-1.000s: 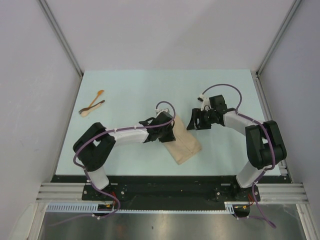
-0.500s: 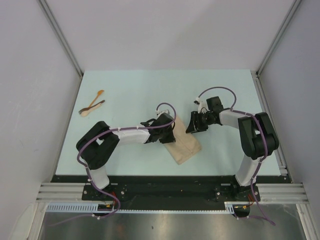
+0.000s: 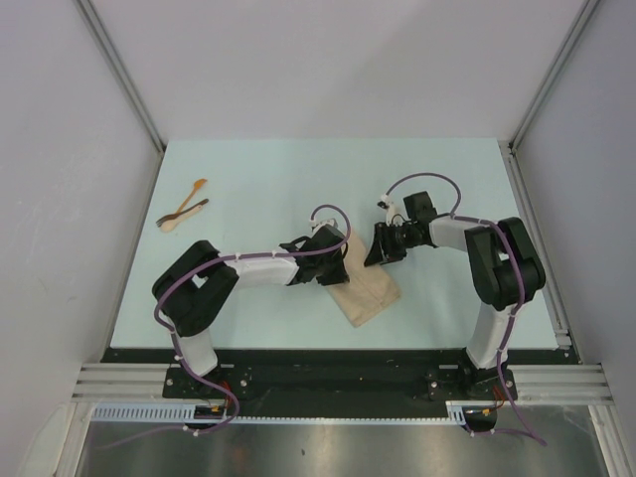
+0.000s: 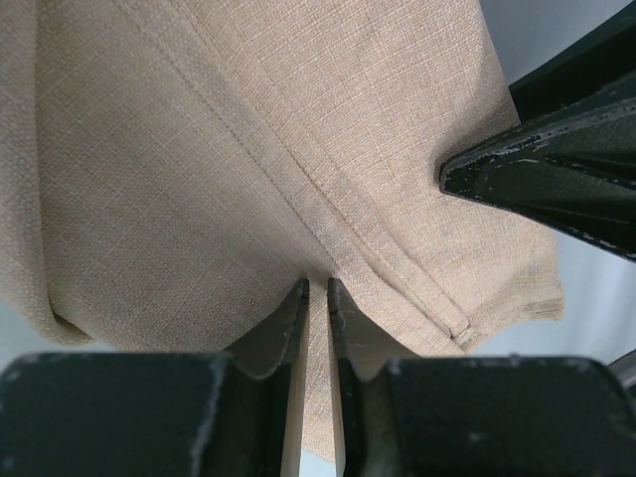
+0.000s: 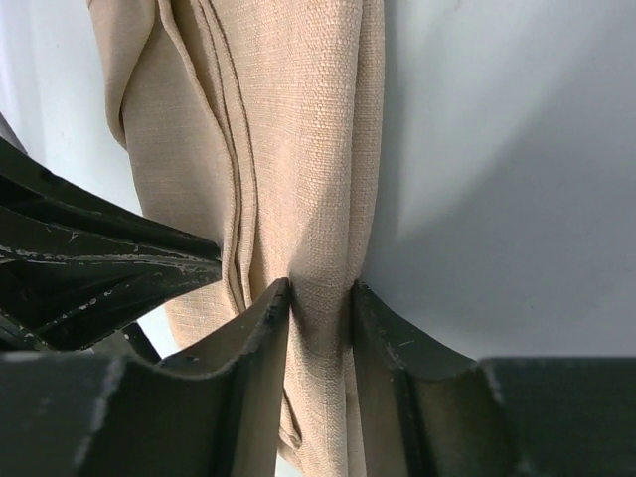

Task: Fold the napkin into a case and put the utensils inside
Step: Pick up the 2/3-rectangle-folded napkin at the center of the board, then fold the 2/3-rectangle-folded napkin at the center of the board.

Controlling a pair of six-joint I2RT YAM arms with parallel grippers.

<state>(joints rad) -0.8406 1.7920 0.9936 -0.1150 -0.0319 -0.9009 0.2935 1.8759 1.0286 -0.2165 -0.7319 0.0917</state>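
The napkin (image 3: 366,290) lies near the middle of the table (image 3: 258,169), just ahead of the two arms, already folded into a narrow multi-layer strip set at an angle to the near edge. Stitched hems and stacked layers show in both wrist views. The left gripper (image 3: 338,262) is partway along the strip's left long edge. Its fingers (image 4: 294,333) are drawn almost together, with a thin fold of cloth pinched between them along a hem line. The right gripper (image 3: 374,256) is at the far right edge. Its fingers (image 5: 260,338) press on both sides of a thicker rolled fold, which fills the gap between them, so it grips the napkin as well. The two grippers work close together across from each other near the strip's middle. The utensils (image 3: 183,211) lie crossed at the far left of the table, well apart from the napkin and untouched. Judged from this layout, the folding is well advanced but not finished: the pouch opening is not yet clearly formed. Still to do are completing the fold, releasing the cloth, fetching the three utensils, and inserting them.
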